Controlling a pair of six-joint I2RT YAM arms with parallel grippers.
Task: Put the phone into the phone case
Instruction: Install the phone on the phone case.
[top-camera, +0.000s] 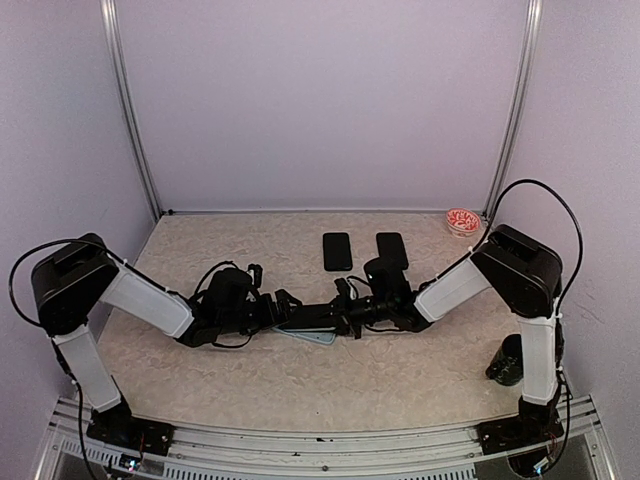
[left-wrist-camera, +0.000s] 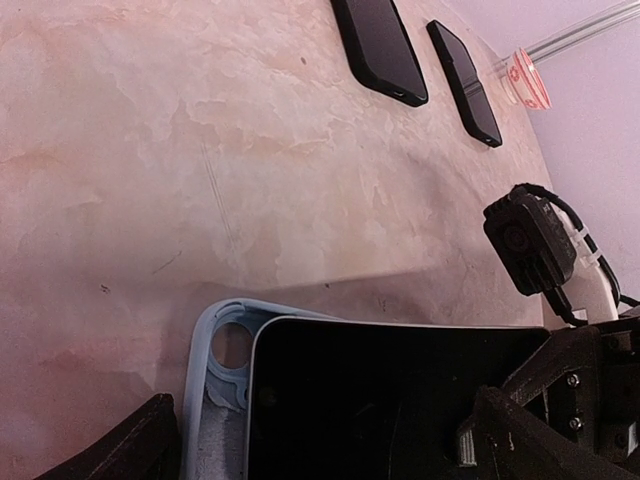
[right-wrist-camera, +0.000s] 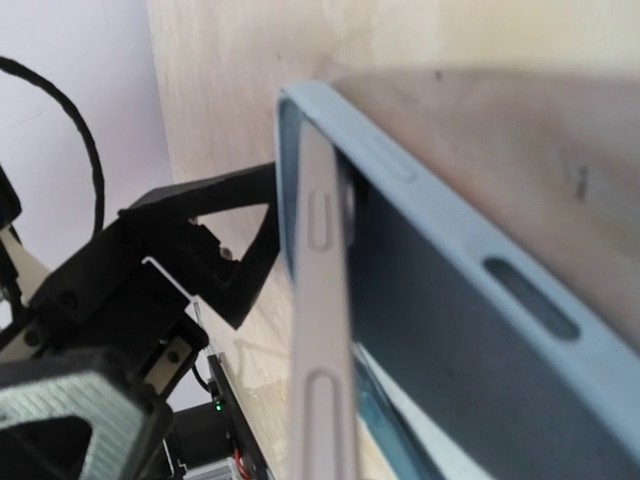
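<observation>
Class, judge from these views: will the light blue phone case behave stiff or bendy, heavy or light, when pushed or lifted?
The light blue phone case probably flexes: its walls look thin, with moulded button bumps. As a hollow shell it is likely light, so it may slide on the smooth marbled table.

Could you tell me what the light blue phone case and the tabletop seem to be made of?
Light blue phone case: probably matte silicone or soft plastic, from its rounded moulded edges and dull sheen. Beige marbled tabletop: looks like stone-patterned laminate or vinyl, smooth and faintly glossy; real stone is possible.
</observation>
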